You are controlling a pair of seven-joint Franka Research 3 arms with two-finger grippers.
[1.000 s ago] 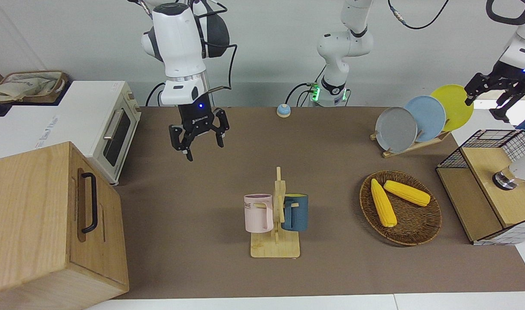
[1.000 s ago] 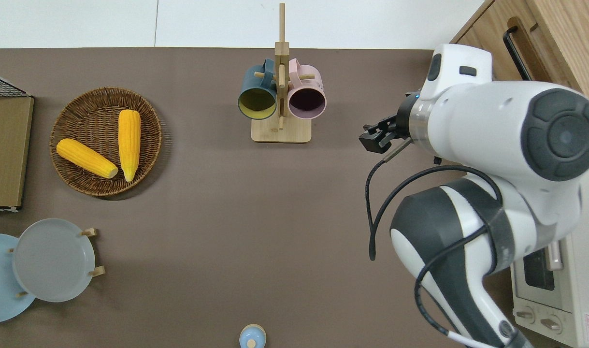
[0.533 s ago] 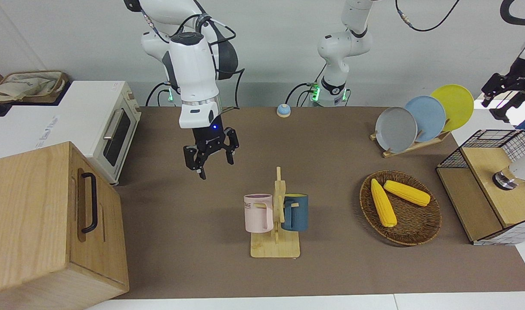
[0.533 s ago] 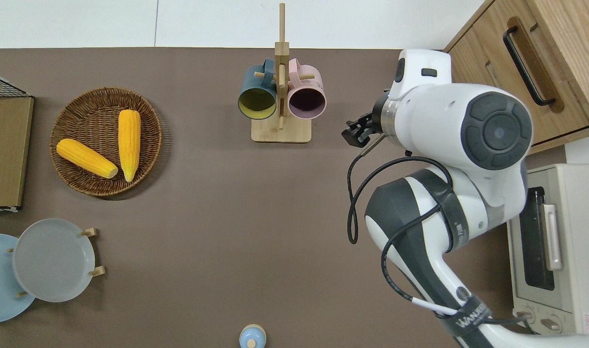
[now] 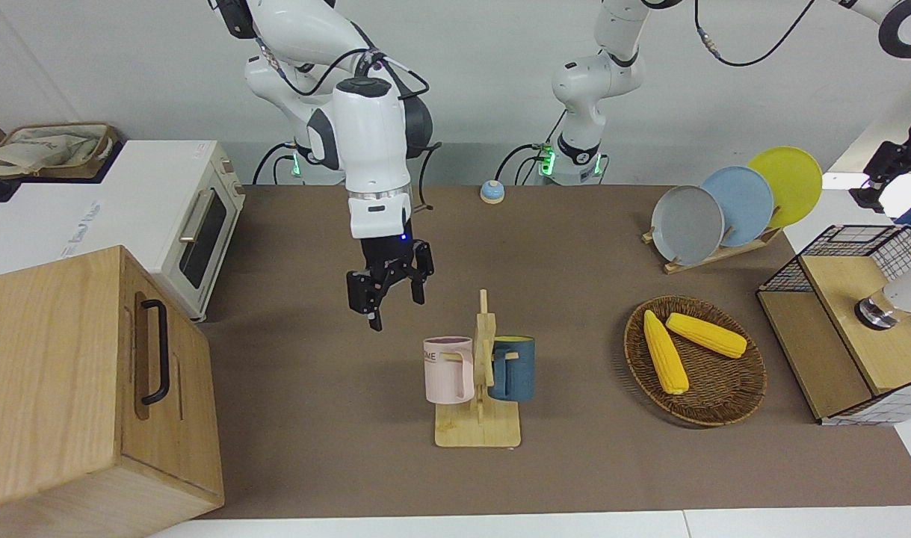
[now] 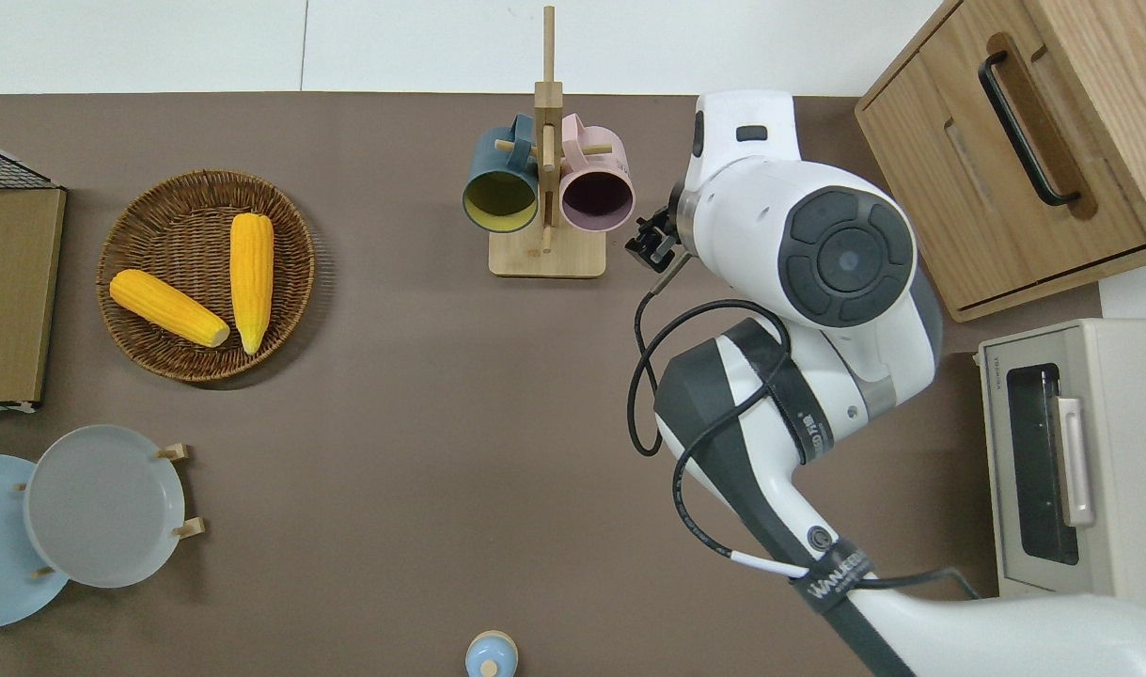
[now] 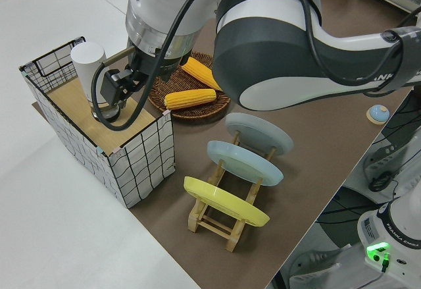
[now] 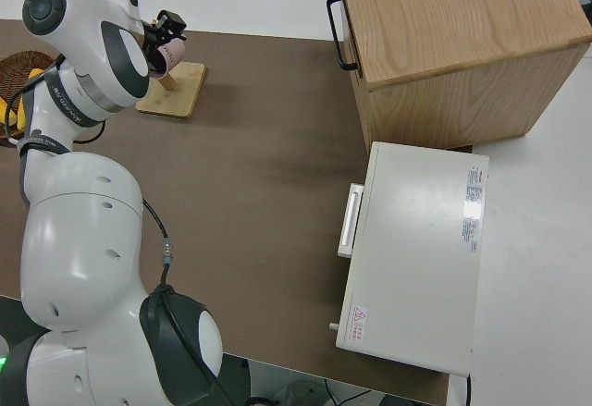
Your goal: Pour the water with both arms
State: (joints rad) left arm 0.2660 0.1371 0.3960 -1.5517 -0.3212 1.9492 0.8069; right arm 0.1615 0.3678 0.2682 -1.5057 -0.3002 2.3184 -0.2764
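1. I judge that the task is at its very start: nothing is held, and no water is poured yet.
2. The right gripper (image 5: 386, 295) hangs over the bare table (image 6: 394, 376), just beside the pink mug (image 5: 448, 368), toward the right arm's end. Its fingers stand wide apart and hold nothing.
3. The pink mug hangs on a wooden rack (image 5: 479, 430), with a blue mug (image 5: 513, 368) on the opposite peg. The rack stands at the table's edge farthest from the robots.
4. The left gripper (image 7: 115, 90) is at the left arm's end of the table, over a wire crate (image 7: 141, 157) and close to a white bottle (image 7: 87, 57) that stands in it. This gripper is open.
5. Next, I think the right gripper must come down around the pink mug and lift it off its peg without pulling the rack over. The left one must take the bottle upright.
6. Both arms are glossy white with black joints and loose black cables; the right arm (image 5: 369, 134) bends steeply down to the table, and the left arm (image 7: 276, 45) reaches out over the crate.
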